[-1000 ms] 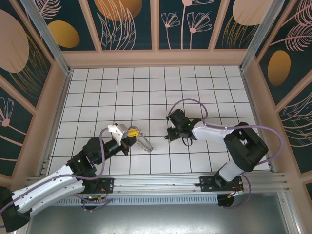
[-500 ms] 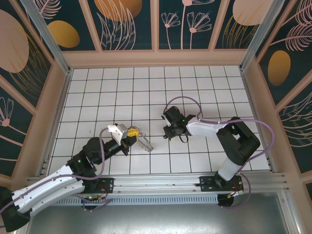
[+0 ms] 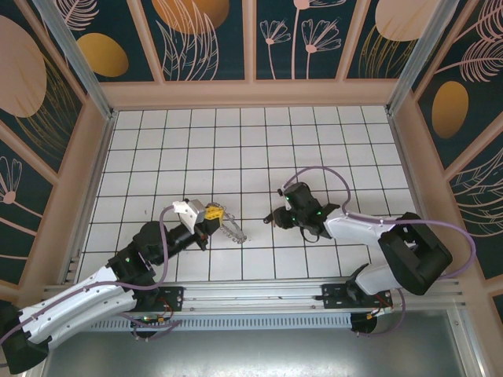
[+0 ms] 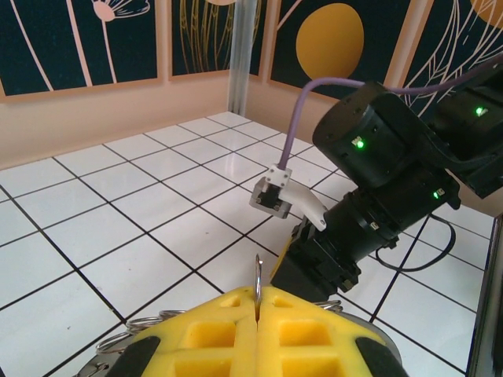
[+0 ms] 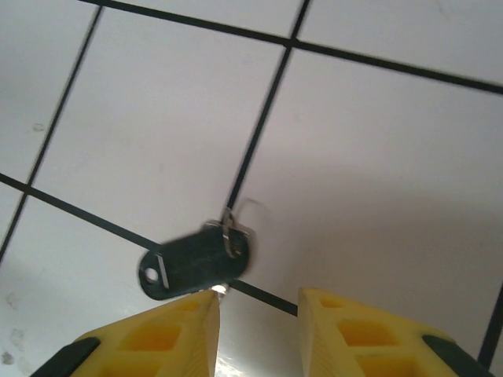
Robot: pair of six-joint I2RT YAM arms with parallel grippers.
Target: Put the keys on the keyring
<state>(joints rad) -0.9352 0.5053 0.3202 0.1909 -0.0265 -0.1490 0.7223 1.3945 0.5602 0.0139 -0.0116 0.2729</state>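
Lying just beyond right gripper [image 5: 259,302]: keys [image 5: 195,263]

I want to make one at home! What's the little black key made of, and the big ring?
The key looks like matte black plastic: dull, smooth, with a punched hole. Its small loop looks like silvery metal, though blurred. The keyring seems to be thin grey metal wire, with pale glints.

**The keys [image 5: 196,263] and the keyring [image 3: 233,231], lying apart**

keys: one small black oblong tag with a hole at one end and a small metal loop at the other. Slightly blurred, across a black grid line of the white-tiled desk [image 3: 157,141].

keyring: grey metal hoop fringed with small loops. One edge is pinched in the left hand [image 3: 214,214]; the rest reaches out over the tiles.
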